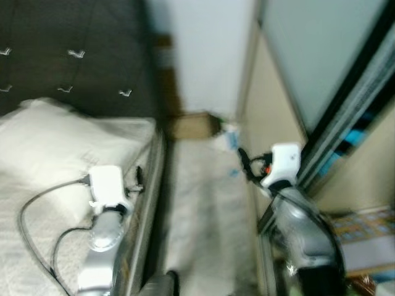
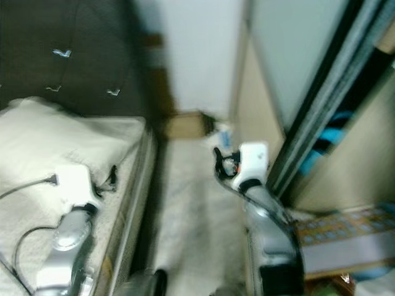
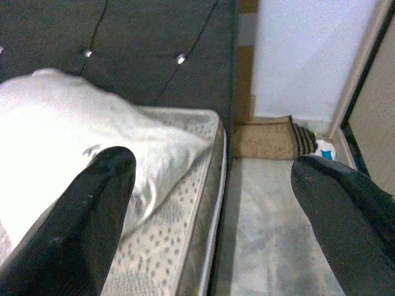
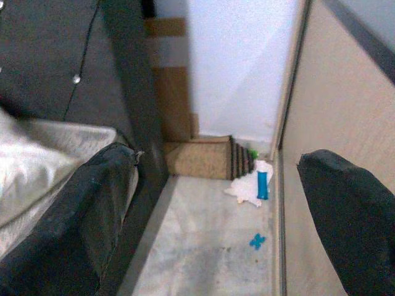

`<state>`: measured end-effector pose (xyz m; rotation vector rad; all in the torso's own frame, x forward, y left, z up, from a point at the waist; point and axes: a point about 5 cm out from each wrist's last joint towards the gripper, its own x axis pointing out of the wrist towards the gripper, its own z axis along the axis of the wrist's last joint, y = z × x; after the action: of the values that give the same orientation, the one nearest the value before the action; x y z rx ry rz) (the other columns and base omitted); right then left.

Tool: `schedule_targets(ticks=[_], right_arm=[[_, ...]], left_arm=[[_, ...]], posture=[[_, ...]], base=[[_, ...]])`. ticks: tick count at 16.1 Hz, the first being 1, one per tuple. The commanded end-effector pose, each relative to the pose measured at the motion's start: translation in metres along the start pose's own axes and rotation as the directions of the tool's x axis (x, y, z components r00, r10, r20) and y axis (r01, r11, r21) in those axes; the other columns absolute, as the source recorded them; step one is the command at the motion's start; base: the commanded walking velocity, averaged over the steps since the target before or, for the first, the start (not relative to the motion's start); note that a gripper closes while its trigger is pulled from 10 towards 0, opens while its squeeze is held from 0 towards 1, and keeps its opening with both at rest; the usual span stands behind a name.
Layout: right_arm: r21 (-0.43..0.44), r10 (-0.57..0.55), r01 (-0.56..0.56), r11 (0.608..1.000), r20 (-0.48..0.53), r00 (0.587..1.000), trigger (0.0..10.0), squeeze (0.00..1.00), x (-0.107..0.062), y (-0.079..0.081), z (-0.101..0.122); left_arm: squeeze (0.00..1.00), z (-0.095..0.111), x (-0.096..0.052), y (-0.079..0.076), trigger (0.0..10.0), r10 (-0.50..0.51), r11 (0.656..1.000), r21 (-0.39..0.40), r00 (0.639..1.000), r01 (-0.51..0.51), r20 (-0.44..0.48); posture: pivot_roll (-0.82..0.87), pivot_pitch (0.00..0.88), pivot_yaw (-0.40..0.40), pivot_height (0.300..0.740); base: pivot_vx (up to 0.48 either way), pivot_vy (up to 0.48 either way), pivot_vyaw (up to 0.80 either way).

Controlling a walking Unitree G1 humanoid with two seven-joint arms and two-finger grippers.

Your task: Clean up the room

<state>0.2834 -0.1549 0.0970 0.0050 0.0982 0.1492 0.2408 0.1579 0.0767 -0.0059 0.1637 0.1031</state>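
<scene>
Both claws are held wide: left claw over the bed, right claw above the floor. White litter with a blue piece is seen centre-right, by the wall.

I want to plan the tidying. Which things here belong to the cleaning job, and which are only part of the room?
For the job:
- white crumpled litter on the floor at the far wall
- blue tube lying on it
- small blue scrap nearer on the floor

Only part of the room:
- pillow on the bed
- dark headboard
- brown box
- wardrobe door
</scene>
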Motion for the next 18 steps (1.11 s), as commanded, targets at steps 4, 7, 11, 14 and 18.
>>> schedule_targets(ticks=[4, 7, 11, 14, 18], right_arm=[[0.007, 0.018, -0.018, 1.0, 0.043, 0.999, 10.0, 1.0, 0.0054, 0.0041, 0.0095], [0.007, 0.027, -0.027, 1.0, 0.046, 0.999, 10.0, 1.0, 0.0042, 0.0061, 0.0095], [0.0, 0.039, -0.039, 0.999, 0.053, 0.998, 10.0, 1.0, 0.0044, 0.0068, 0.0104], [-0.003, 0.049, -0.049, 0.999, 0.067, 0.997, 10.0, 1.0, 0.0079, 0.0086, 0.0135], [0.004, 0.049, -0.049, 0.999, 0.065, 0.997, 10.0, 1.0, 0.0055, 0.01, 0.0102]], left_arm=[[0.0, 0.0018, 0.0013, 0.0056, 10.0, 0.035, 0.998, 0.045, 0.999, -0.036, 0.008], [0.0, 0.002, 0.0015, 0.0056, 10.0, 0.039, 0.998, 0.05, 0.999, -0.039, 0.007], [0.0, 0.0051, 0.0015, 0.0032, 10.0, 0.008, 1.0, 0.023, 1.0, -0.009, 0.03], [0.0, 0.0061, 0.0021, 0.0044, 10.0, 0.013, 0.999, 0.038, 0.999, -0.015, 0.044], [0.0, 0.0052, 0.0007, 0.0055, 10.0, 0.02, 0.997, 0.076, 0.998, -0.024, 0.053]], posture=[[0.0, 0.049, -0.001, 0.74], [-0.01, 0.054, 0.0, 0.74], [-0.01, 0.055, 0.003, 0.74], [-0.01, 0.054, 0.006, 0.74], [-0.01, 0.047, 0.014, 0.74]], base=[[0.0, 0.0, 0.8], [0.0, 0.0, 0.8], [0.0, 0.0, 0.8], [0.0, 0.0, 0.8], [0.0, 0.0, 0.8]])
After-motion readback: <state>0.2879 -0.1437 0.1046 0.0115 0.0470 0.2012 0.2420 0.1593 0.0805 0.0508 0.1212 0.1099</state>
